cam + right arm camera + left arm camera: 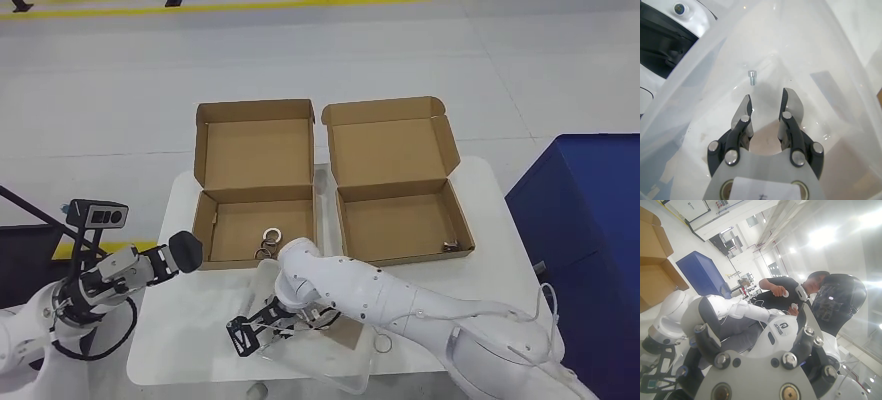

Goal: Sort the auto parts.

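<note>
A small silver bolt (752, 77) lies on the floor of a clear plastic bin (330, 375) at the table's front. My right gripper (765, 98) is down inside the bin, open and holding nothing, with the bolt just beyond its fingertips. From above, the right gripper (245, 335) sits at the bin's left end. The left cardboard box (225, 235) holds a few metal rings (270, 240). The right cardboard box (400, 225) has small parts (455, 245) in its near right corner. My left gripper (180, 252) hangs open and empty off the table's left edge, clear of the boxes.
A loose ring (383, 343) lies on the table right of the bin. Both box lids stand open at the back. A blue cabinet (590, 230) stands close to the table's right side. Bare tabletop (190, 320) lies left of the bin.
</note>
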Robot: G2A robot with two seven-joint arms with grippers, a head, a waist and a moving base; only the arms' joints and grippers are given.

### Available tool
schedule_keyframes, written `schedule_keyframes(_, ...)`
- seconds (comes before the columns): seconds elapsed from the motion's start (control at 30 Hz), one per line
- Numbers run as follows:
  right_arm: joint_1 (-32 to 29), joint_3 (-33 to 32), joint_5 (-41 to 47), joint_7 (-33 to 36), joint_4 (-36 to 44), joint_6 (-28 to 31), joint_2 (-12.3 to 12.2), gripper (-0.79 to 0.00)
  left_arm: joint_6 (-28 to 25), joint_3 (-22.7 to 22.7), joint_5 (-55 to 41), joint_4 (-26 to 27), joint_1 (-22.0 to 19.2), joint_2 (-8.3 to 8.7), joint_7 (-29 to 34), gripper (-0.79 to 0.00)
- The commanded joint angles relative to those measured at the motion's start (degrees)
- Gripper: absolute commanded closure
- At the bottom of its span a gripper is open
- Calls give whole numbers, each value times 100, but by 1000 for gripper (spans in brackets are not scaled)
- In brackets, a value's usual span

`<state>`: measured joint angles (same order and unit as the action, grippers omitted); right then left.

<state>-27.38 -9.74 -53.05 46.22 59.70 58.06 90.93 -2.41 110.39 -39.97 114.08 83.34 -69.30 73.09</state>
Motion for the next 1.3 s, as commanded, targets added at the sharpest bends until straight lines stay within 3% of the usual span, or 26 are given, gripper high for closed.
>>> schedule_keyframes(0.0, -44, 0, 41, 6, -59, -6, 93, -332, 0, 0, -1, 0, 0, 0, 0, -785)
schedule_keyframes(0.87, -170, 0, -162, 6, -589, -6, 472, -274, 0, 0, -1, 0, 0, 0, 0, -785)
schedule_keyframes(1.0, -183, 0, -218, 6, -631, -6, 488, -231, 0, 0, -1, 0, 0, 0, 0, -785)
schedule_keyframes(1.03, -184, 0, -223, 6, -636, -6, 490, -188, 0, 0, -1, 0, 0, 0, 0, -785)
schedule_keyframes(1.1, -178, 0, -206, 6, -655, -6, 491, -25, 0, 0, -1, 0, 0, 0, 0, -785)
schedule_keyframes(1.13, -175, 0, -210, 6, -663, -6, 491, 0, 0, 0, -1, 0, 0, 0, 0, -785)
schedule_keyframes(1.27, -188, 0, -223, 6, -663, -6, 488, 0, 0, 0, -1, 0, 0, 0, 0, -785)
